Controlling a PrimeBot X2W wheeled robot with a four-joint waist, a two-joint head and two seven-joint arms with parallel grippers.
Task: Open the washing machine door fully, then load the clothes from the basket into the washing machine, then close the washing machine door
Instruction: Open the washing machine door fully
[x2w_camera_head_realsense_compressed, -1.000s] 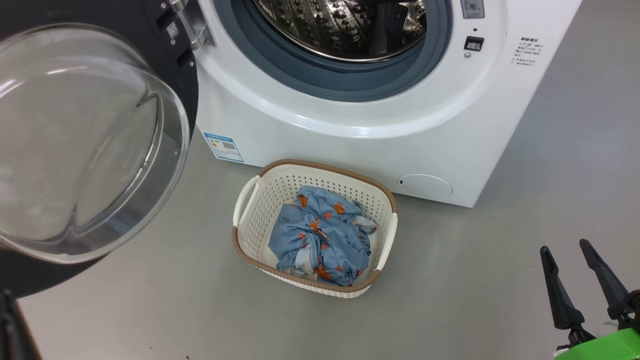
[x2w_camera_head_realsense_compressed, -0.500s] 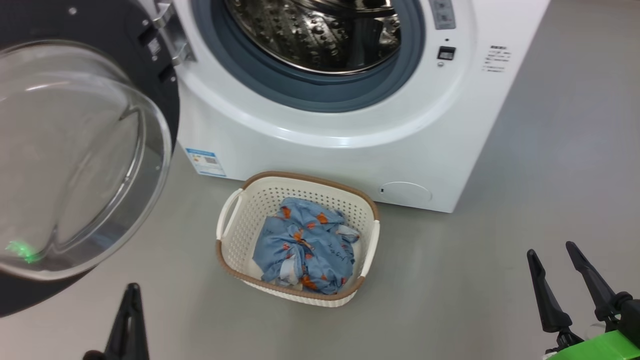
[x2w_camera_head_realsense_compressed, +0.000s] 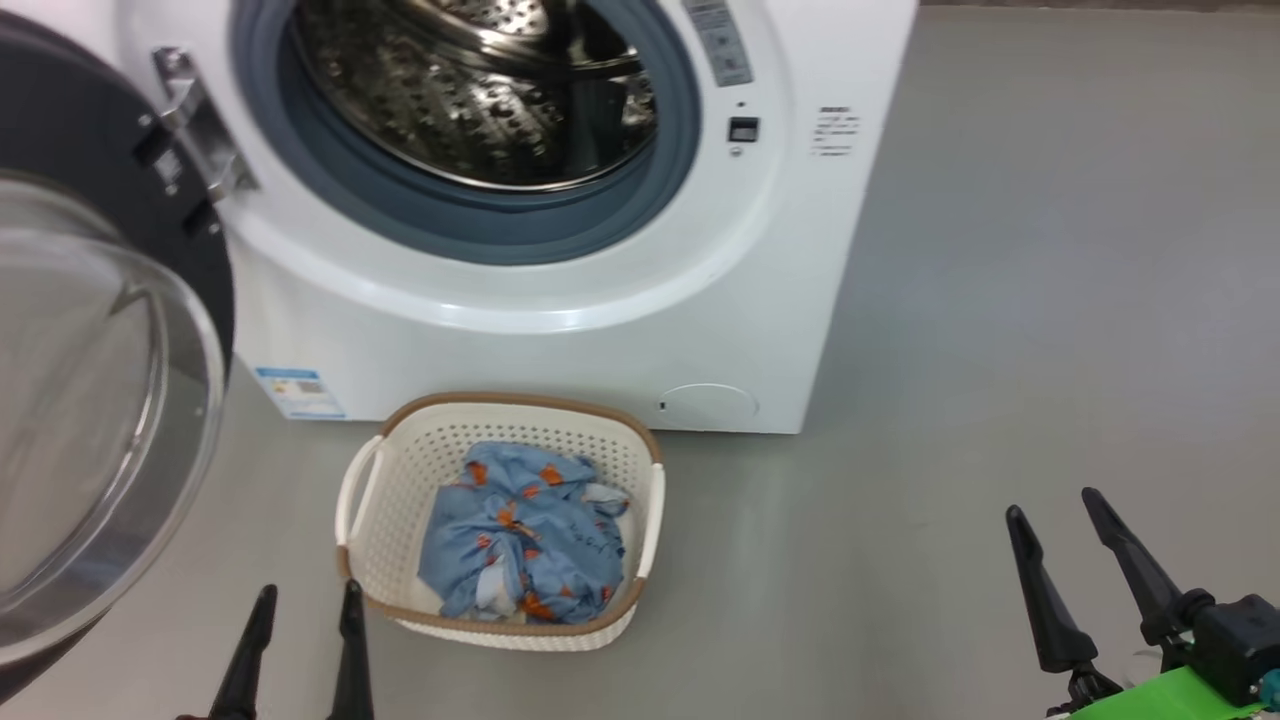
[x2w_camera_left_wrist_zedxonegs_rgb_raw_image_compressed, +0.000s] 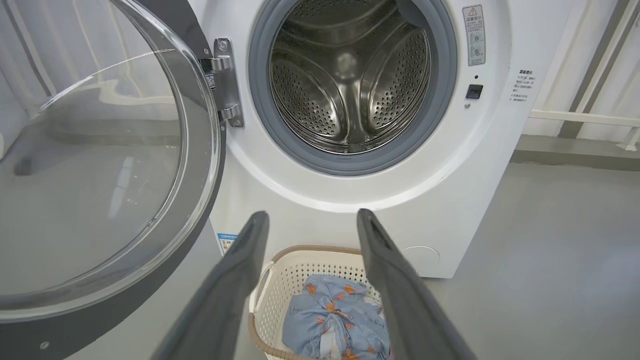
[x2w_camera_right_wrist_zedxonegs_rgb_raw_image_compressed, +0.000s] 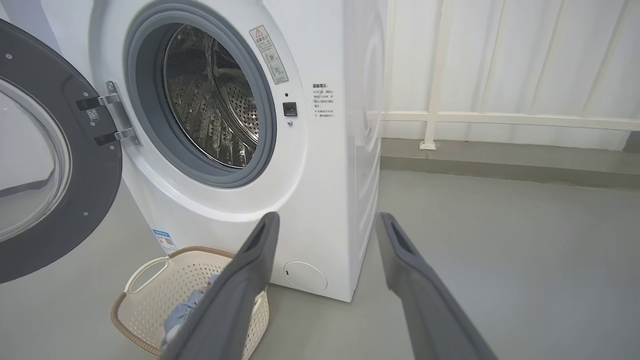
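Clothes (x2w_camera_head_realsense_compressed: 520, 545) lie bunched in the basket (x2w_camera_head_realsense_compressed: 400, 470) before the washing machine (x2w_camera_head_realsense_compressed: 560, 340), its door (x2w_camera_head_realsense_compressed: 90, 130) wide open. Left hand (x2w_camera_head_realsense_compressed: 307, 600) and right hand (x2w_camera_head_realsense_compressed: 1053, 508) hover with fingers spread, both empty.

Door (x2w_camera_head_realsense_compressed: 90, 400) chopped by left edge in head view. Washer (x2w_camera_head_realsense_compressed: 560, 290) top out of frame, upper drum (x2w_camera_head_realsense_compressed: 470, 90) with it. Blue sticker (x2w_camera_head_realsense_compressed: 298, 392) and warning label (x2w_camera_head_realsense_compressed: 715, 40) print way too tiny to read. Left claw (x2w_camera_head_realsense_compressed: 308, 590): just tips showing, rest below frame. Clothes (x2w_camera_right_wrist_zedxonegs_rgb_raw_image_compressed: 182, 312) mostly behind right claw (x2w_camera_right_wrist_zedxonegs_rgb_raw_image_compressed: 326, 216) finger (x2w_camera_right_wrist_zedxonegs_rgb_raw_image_compressed: 235, 295) in right wrist view. Basket (x2w_camera_left_wrist_zedxonegs_rgb_raw_image_compressed: 300, 265) near side cut off in left wrist view.
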